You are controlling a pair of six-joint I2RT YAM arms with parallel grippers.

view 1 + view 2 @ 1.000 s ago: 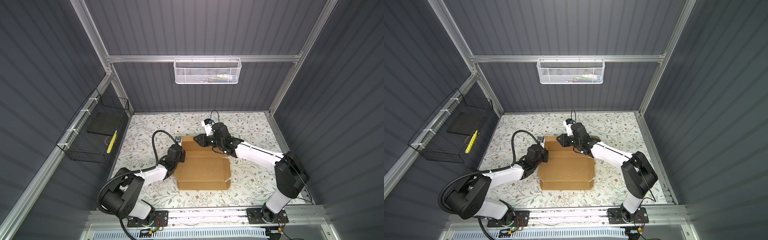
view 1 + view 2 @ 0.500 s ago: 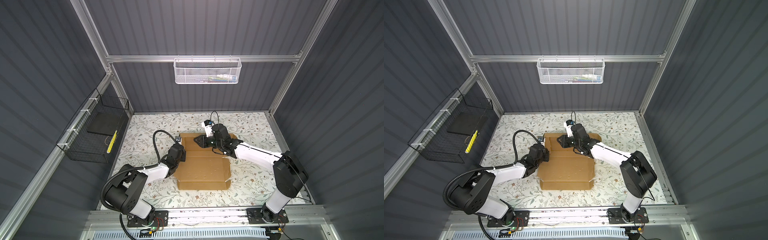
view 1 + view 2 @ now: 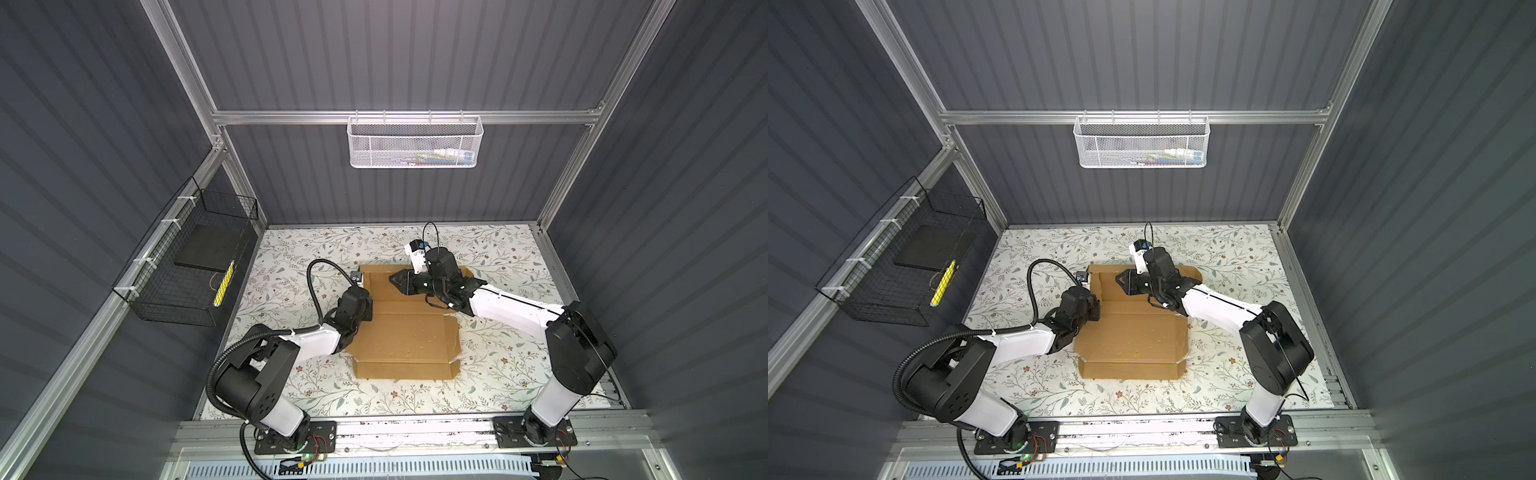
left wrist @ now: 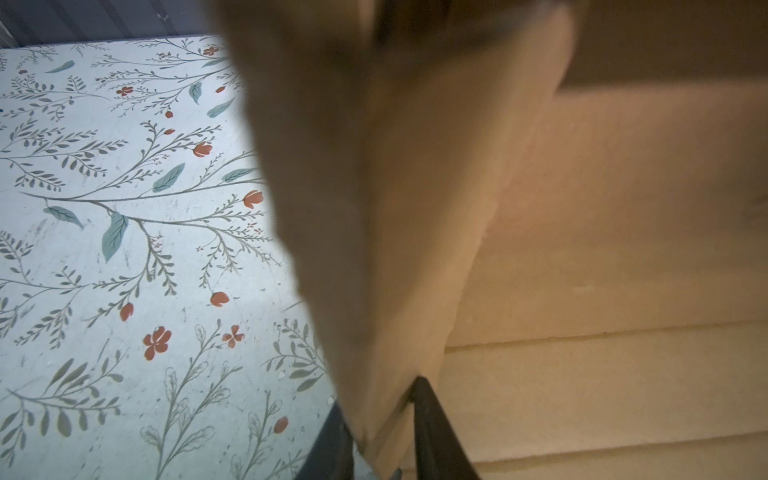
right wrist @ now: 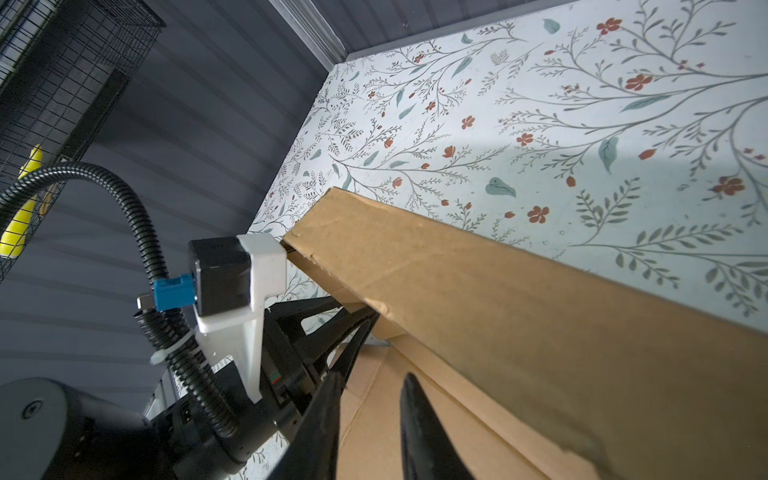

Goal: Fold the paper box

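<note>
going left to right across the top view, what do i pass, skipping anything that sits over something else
black wire basket → left arm's base → paper box → right arm's base

No legible text, label or number; paper box (image 3: 407, 336) plain brown

Brown cardboard box (image 3: 405, 336), partly folded, mid-table.
The plain corrugated sheet rests base-down on the floral table (image 3: 291, 257), with its creases showing. Its far wall (image 5: 540, 311) stands raised and a flap (image 4: 395, 208) at the left tilts up. A narrow creased strip (image 3: 1129, 370) runs along the near edge.
</note>
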